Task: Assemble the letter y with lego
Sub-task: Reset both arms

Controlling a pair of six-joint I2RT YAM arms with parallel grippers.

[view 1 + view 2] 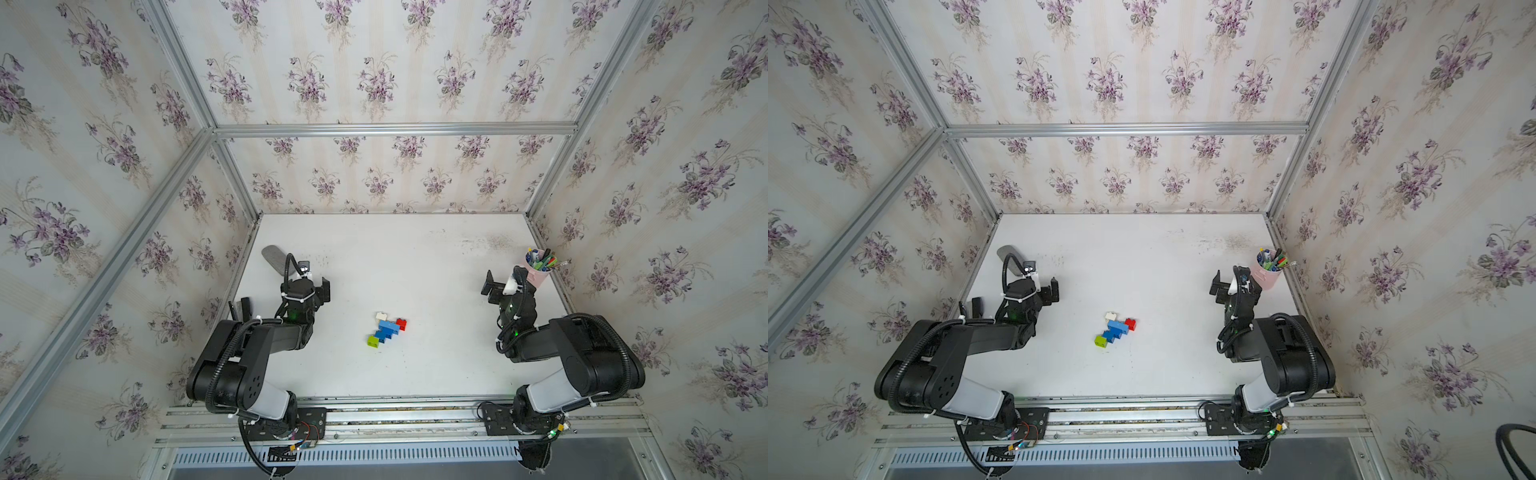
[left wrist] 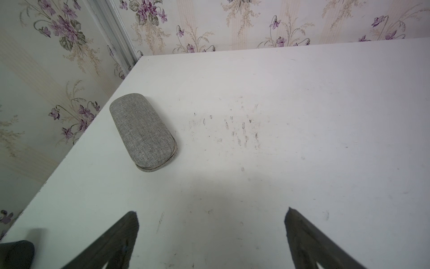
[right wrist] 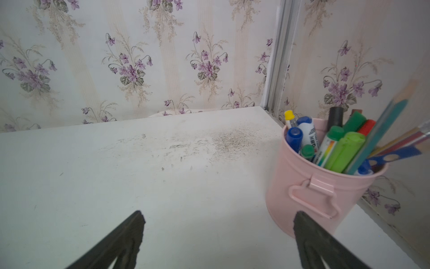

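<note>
The left gripper [image 2: 211, 210] hangs wide open and empty over the bare bench [image 2: 302, 116], near a grey fabric case [image 2: 142, 130]. The right gripper [image 3: 218, 212] is just as wide and empty, just beside a pink pot of pens [image 3: 300, 184]. The letter y [image 1: 388, 328] lies joined mid-bench between the two grippers, well apart from both, its forks white and red, its tip green.

You see the lego [image 1: 388, 328] in white, light blue, red, dark blue and lime green on your scuffed white table [image 1: 415, 270], a grey woven case [image 2: 142, 130], a pink bucket [image 3: 290, 186], and purple-flowered wallpaper [image 1: 374, 62].
</note>
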